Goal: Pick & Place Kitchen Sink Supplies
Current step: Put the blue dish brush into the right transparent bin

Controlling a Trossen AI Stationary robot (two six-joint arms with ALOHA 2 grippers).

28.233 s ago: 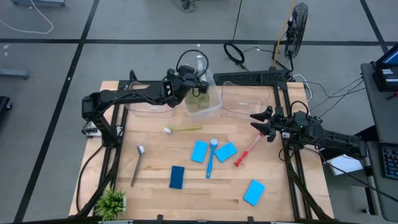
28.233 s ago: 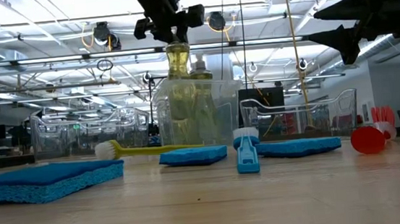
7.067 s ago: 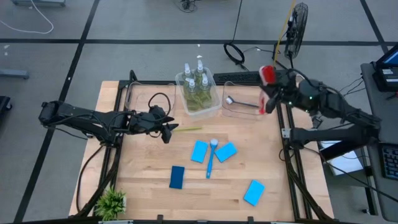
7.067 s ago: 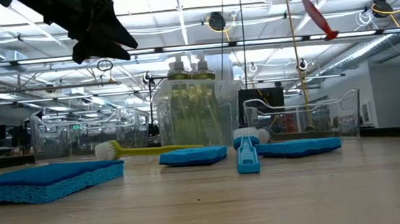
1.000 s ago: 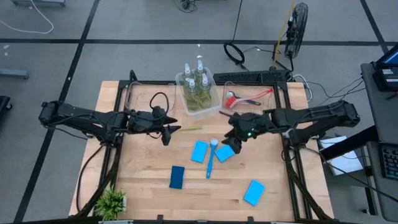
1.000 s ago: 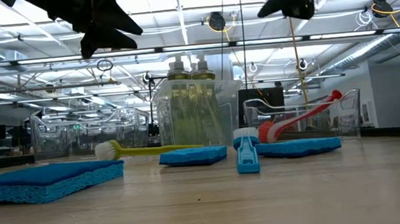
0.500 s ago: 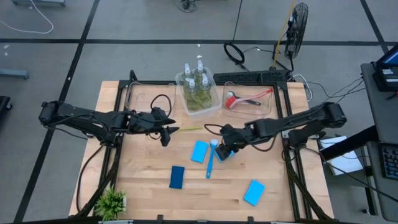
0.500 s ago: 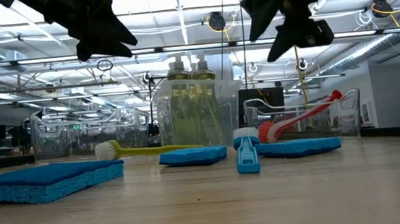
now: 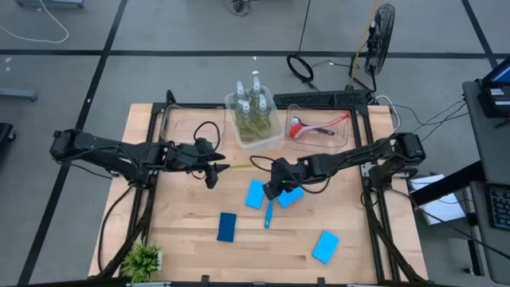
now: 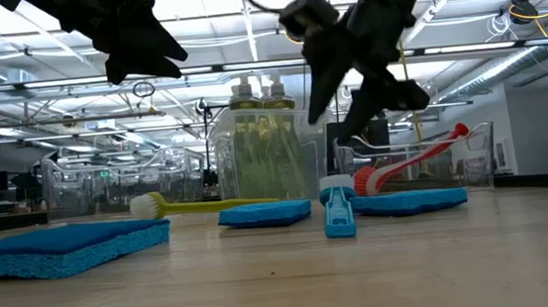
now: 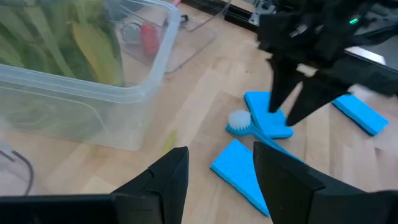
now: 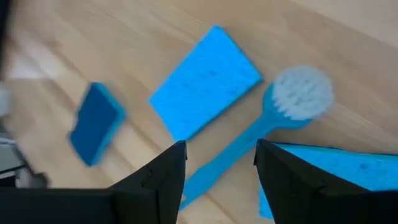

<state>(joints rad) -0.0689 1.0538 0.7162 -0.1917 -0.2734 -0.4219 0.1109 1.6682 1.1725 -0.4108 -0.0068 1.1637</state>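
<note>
Blue brush — white round bristles, slim handle.

The right arm reaches low across the surface toward its middle, its end effector pointing down with fingers parted and nothing between them. The left arm stretches in from the left side, its end effector hanging above the surface, fingers apart and empty.

Robotics lab or test hall. Wooden table sits in a black metal frame on grey concrete floor marked with dark tape lines; loose cables, a standing fan. Exposed ceiling trusses and strip lights run behind.
</note>
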